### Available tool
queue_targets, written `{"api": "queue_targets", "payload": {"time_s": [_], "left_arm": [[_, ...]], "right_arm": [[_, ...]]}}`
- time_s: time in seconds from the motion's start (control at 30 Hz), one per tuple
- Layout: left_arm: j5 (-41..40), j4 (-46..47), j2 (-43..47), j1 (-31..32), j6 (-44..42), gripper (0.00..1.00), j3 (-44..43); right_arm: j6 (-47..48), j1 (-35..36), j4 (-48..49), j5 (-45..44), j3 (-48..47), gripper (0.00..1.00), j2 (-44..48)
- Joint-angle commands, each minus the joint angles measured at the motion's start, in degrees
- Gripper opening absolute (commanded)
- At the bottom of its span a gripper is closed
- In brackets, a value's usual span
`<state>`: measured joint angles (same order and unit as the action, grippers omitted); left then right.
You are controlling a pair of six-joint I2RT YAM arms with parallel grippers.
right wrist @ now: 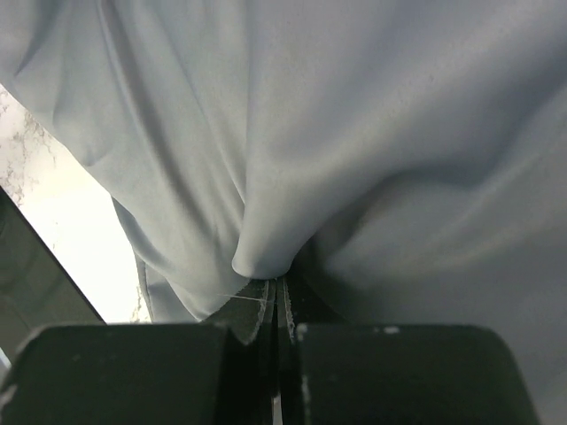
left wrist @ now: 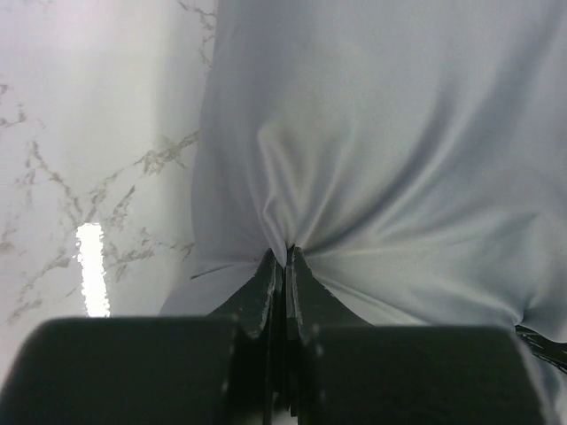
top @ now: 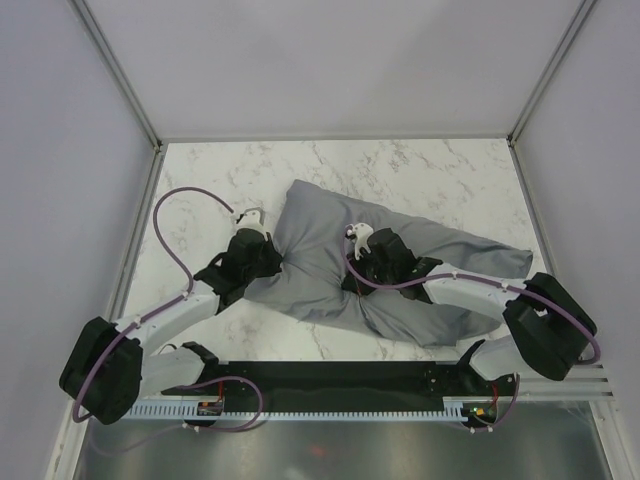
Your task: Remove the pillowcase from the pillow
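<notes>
The grey pillowcase (top: 312,238) lies slantwise across the middle of the marble table (top: 400,170), its plump end toward the far left and a flatter, limper tail running off to the right. The pillow itself cannot be seen; it is hidden inside the case, most likely in the fuller left part.

The left tool (left wrist: 285,262) has its jaws pressed together on a pinch of grey cloth at the left edge of the case, with creases fanning out from the grip. The right tool (right wrist: 275,289) is likewise closed, nipping a small fold of cloth near the middle of the case. Whether either pinch also catches the pillow beneath cannot be told.

The step in hand looks like the gripping stage: both tools have hold of fabric, and no part of the pillow is out yet. Which end of the case is open is not clear from these views.

The next move would seem to call for drawing the cloth toward its closed end while the pillow is kept back. Both pinches are small, so the cloth could slip under a hard tug. If both tools hold only fabric, case and pillow may slide together across the table.
</notes>
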<state>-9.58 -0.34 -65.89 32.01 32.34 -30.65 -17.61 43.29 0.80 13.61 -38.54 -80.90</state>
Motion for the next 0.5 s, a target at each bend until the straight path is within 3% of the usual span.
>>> {"api": "queue_targets", "payload": {"time_s": [0.0,0.23,0.47], "left_arm": [[-4.0,-5.5,1.8,0.8,1.9,0.02,0.3],[-18.2,-17.2,12.1,-0.2,4.8,0.02,0.1],[-21.9,-21.4,15.4,-3.0,4.5,0.02,-0.6]], "right_arm": [[1.4,0.4,3.2,0.7,-4.4,0.0,-4.3],[1.0,3.0,3.7,1.2,-12.5,0.0,-11.7],[-1.9,6.6,6.3,0.7,-18.1,0.01,-18.1]]}}
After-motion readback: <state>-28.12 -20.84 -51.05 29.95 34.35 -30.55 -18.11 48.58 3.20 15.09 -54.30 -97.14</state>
